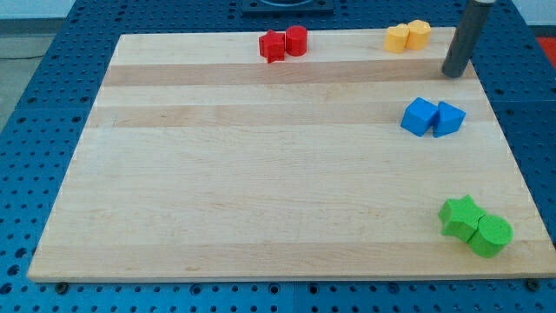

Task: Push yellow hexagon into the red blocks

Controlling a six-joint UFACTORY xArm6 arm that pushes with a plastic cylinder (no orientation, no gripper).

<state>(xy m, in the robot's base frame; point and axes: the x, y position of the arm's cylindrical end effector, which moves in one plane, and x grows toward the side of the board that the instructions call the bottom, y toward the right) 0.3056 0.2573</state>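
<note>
Two yellow blocks touch at the view's top right: a heart-like yellow block and the yellow hexagon to its right. Two red blocks touch at the top middle: a red star and a red cylinder. My tip rests on the board to the right of and a little below the yellow hexagon, apart from it by a small gap.
Two blue blocks sit together below my tip at the right. A green star and a green cylinder touch at the bottom right. The wooden board ends close to the right of my tip.
</note>
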